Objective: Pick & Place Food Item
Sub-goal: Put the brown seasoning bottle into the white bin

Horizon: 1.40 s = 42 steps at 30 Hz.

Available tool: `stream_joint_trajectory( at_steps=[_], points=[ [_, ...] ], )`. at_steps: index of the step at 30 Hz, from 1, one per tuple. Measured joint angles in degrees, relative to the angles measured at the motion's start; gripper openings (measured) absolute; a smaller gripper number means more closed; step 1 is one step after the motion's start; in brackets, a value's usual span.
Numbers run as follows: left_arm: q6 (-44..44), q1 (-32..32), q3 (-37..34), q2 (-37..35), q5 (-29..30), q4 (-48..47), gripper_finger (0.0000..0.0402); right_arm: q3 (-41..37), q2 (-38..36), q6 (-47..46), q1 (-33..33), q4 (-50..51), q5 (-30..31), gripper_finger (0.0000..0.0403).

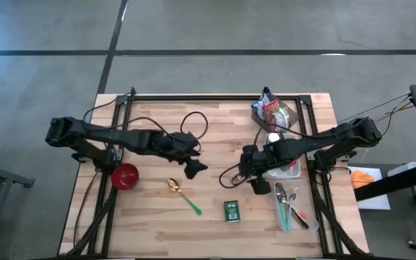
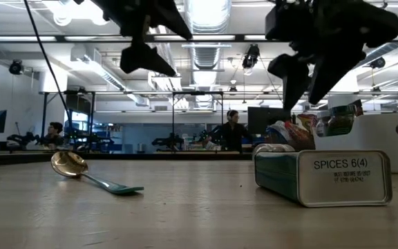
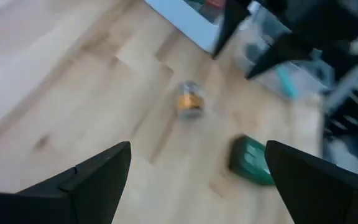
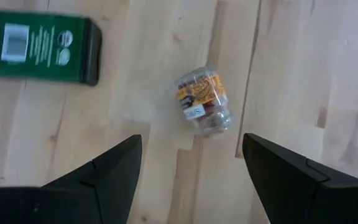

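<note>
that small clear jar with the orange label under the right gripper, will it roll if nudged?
Probably. The small clear plastic jar with the orange label lies on its side on the wooden table, so it may roll. Its smooth round wall could slip between the open right gripper fingers.

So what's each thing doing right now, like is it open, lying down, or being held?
Small jar: lying on its side on the table, not held.
Green spice tin: lying flat, closed.
Spoon: lying on the table.
Left end effector: open, empty.
Right end effector: open above the jar.
</note>
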State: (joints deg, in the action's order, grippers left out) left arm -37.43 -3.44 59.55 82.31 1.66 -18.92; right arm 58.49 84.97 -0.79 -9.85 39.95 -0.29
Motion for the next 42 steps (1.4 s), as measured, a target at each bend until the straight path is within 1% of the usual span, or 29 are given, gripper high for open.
stream_joint_trajectory(
  at_steps=[2,4,9,11,13,16,19,22,25,30,36,39,42],
  points=[
    [0.04,-1.09,0.00,2.55,3.82,2.69,0.0373,-0.90,-0.22,-1.95,0.45,-1.01,-0.29,0.0276],
    [0.38,-2.08,0.02,5.94,6.44,7.04,0.0373,-1.48,-0.60,-3.57,0.57,-1.01,-0.28,0.0276],
    [4.65,-3.24,0.11,16.02,7.81,20.87,0.0373,-2.57,-4.20,-9.37,0.48,-1.27,-0.27,0.0276],
    [4.71,-3.24,0.76,19.30,7.88,23.55,0.0373,-3.23,-6.78,-12.54,0.34,-1.27,-0.22,0.0276],
    [5.63,-3.22,1.66,21.83,8.90,23.89,0.0373,-3.78,-10.02,-15.76,-0.02,-1.31,-0.01,0.0276],
    [10.14,-3.21,3.00,24.88,10.86,24.00,0.0373,-4.57,-14.90,-19.70,-0.46,-2.69,0.26,0.0276],
    [16.03,-3.24,5.10,28.12,12.03,24.45,0.0373,-5.05,-18.44,-22.45,-0.71,-4.18,1.07,0.0276],
    [17.97,-3.19,7.45,30.83,12.14,24.44,0.0373,-5.06,-20.65,-24.24,-1.07,-4.95,2.55,0.0276],
    [17.97,-2.82,9.01,32.73,12.27,24.30,0.0373,-4.93,-21.28,-25.33,-1.29,-4.86,3.30,0.0276],
    [17.96,-2.74,9.66,34.73,12.28,24.61,0.0373,-5.17,-21.06,-25.62,-1.65,-5.03,3.49,0.0276],
    [15.25,-2.84,10.15,37.90,11.13,25.45,0.0373,-5.28,-19.58,-24.90,-1.64,-5.88,4.38,0.0276],
    [14.91,-2.86,10.72,38.33,11.35,25.73,0.0373,-5.28,-19.11,-24.40,-1.66,-5.96,4.43,0.0276],
    [15.19,-2.89,10.67,38.33,12.77,26.38,0.0365,-5.28,-18.87,-24.35,-1.65,-6.03,4.69,0.0276]
  ],
)
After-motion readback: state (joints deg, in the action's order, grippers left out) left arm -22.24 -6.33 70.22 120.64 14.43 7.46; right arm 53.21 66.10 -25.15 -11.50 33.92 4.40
